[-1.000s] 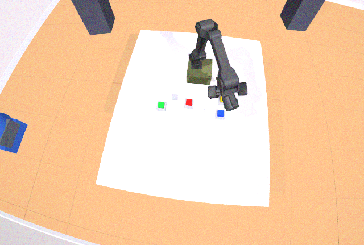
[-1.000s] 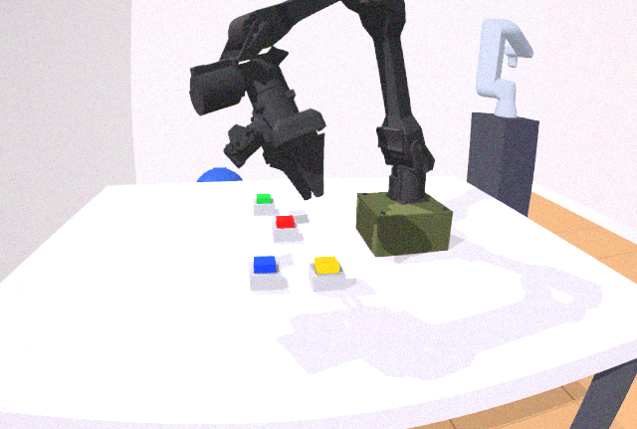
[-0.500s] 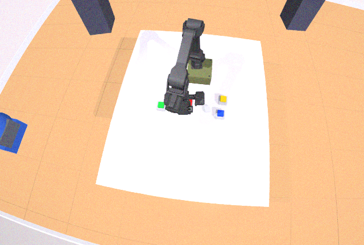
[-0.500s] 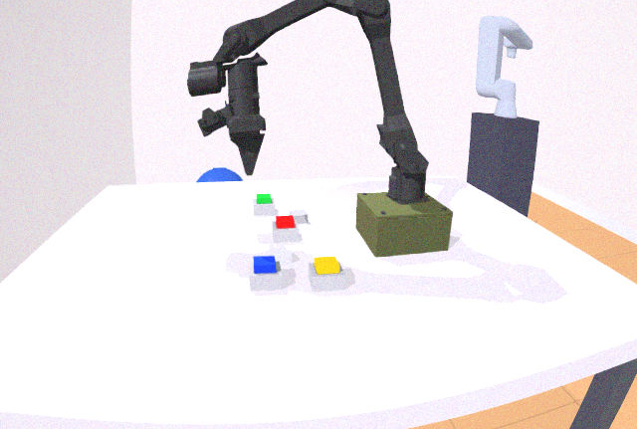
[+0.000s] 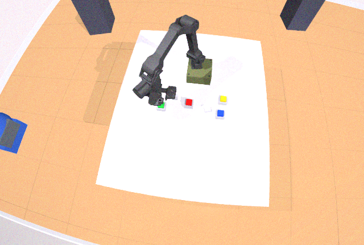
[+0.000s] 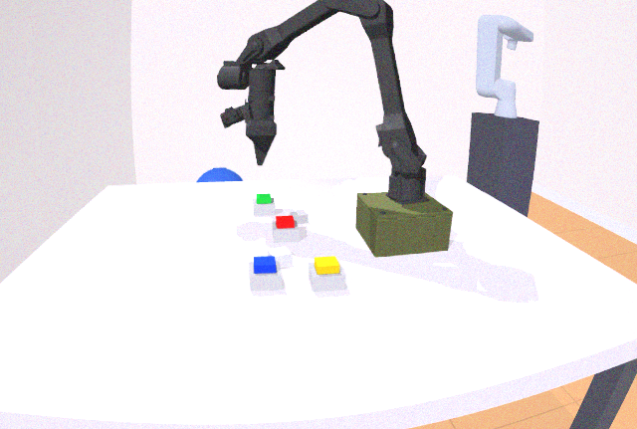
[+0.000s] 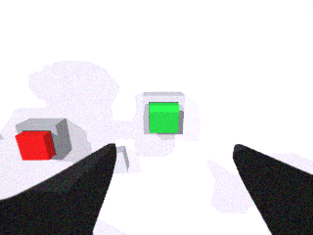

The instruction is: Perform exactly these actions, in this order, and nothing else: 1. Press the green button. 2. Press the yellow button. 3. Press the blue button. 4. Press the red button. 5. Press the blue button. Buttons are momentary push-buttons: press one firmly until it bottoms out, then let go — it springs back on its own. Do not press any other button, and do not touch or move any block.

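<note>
The green button (image 5: 160,106) (image 6: 264,199) (image 7: 164,117) sits on a pale base, its cap raised. My gripper (image 6: 260,162) (image 7: 174,150) points down, open and empty, above the table close to the green button, not touching it. In the wrist view the green cap shows beyond the gap between the fingertips. The red button (image 5: 188,102) (image 6: 285,222) (image 7: 35,145) stands beside it. The yellow button (image 5: 223,99) (image 6: 326,265) and the blue button (image 5: 220,113) (image 6: 265,265) stand farther off; both caps are raised.
A pale block (image 6: 300,217) (image 7: 122,160) lies between the green and red buttons. A white block (image 5: 207,108) (image 6: 282,258) lies between the red and blue buttons. The olive base box (image 5: 198,77) (image 6: 411,234) carries the arm.
</note>
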You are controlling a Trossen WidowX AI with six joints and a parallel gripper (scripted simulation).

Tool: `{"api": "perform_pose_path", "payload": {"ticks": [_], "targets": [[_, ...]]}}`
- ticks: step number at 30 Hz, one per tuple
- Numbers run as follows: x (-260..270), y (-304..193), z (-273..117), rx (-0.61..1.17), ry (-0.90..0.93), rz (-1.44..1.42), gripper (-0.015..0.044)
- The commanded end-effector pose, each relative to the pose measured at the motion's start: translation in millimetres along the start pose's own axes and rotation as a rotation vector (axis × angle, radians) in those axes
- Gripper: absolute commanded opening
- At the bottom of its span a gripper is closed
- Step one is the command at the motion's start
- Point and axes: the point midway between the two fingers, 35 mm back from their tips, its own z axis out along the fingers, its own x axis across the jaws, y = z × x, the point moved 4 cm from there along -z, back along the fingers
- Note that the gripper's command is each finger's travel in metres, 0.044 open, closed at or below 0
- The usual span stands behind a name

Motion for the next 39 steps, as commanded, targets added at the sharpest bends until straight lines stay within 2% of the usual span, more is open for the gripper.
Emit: {"api": "perform_pose_path", "payload": {"ticks": [1,10,11,20,39], "targets": [[1,-5,39,0.026,0.007,-0.008,0.0269],[2,-6,49,0.026,0.007,-0.008,0.0032],[2,-6,49,0.026,0.007,-0.008,0.0020],[2,-6,50,0.026,0.007,-0.008,0.0020],[2,-7,81,0.026,0.007,-0.008,0.0020]]}}
